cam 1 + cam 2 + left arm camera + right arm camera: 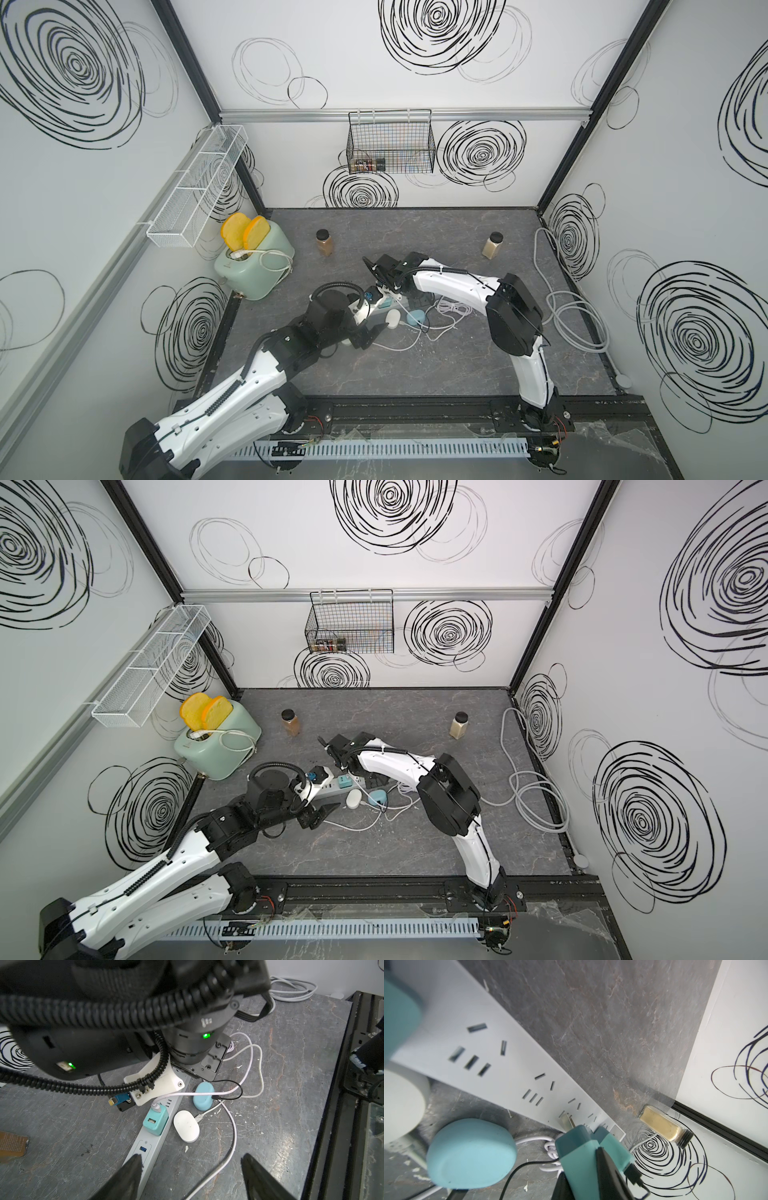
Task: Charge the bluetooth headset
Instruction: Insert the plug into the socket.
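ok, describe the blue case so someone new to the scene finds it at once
On the grey table, find the long white power strip lying across the middle. Two oval cases lie side by side right next to it. The one you want is the pale blue case, with a thin black cable plugged into it; the white case beside it is its only lookalike.

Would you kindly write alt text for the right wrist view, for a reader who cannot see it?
The right gripper holds a teal charger, its metal prongs at the end sockets of a white power strip. A black cable leaves the charger; a light blue earbud case lies beside the strip.
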You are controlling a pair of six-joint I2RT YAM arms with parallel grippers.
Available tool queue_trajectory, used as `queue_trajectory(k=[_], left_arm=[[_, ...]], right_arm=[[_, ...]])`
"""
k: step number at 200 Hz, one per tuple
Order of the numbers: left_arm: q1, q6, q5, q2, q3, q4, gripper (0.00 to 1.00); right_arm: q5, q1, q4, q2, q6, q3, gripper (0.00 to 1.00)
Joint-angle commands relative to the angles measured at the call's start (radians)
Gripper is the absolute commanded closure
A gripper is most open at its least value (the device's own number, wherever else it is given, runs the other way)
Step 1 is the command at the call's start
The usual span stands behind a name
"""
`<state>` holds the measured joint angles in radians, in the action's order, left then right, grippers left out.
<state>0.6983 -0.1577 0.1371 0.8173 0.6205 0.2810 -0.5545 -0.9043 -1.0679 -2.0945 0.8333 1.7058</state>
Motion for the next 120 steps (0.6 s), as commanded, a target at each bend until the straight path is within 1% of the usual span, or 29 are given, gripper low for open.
queue_trajectory(k=[1, 28, 71, 120], left_arm=[[-0.008, -0.008, 0.007, 0.002, 0.015, -0.049, 0.22], [-0.009, -0.008, 0.007, -0.001, 0.013, -0.049, 0.22], [-0.015, -0.008, 0.008, 0.000, 0.016, -0.051, 0.22], [-0.020, -0.008, 0.008, 0.001, 0.013, -0.053, 0.22]], right_arm=[[0.006, -0.013, -0.034, -0.057, 0.000, 0.000, 0.92], [-0.011, -0.013, -0.053, -0.103, 0.013, 0.034, 0.92], [-0.003, -0.013, -0.078, -0.159, 0.045, 0.096, 0.92], [0.096, 0.007, -0.048, -0.172, 0.084, 0.122, 0.91]])
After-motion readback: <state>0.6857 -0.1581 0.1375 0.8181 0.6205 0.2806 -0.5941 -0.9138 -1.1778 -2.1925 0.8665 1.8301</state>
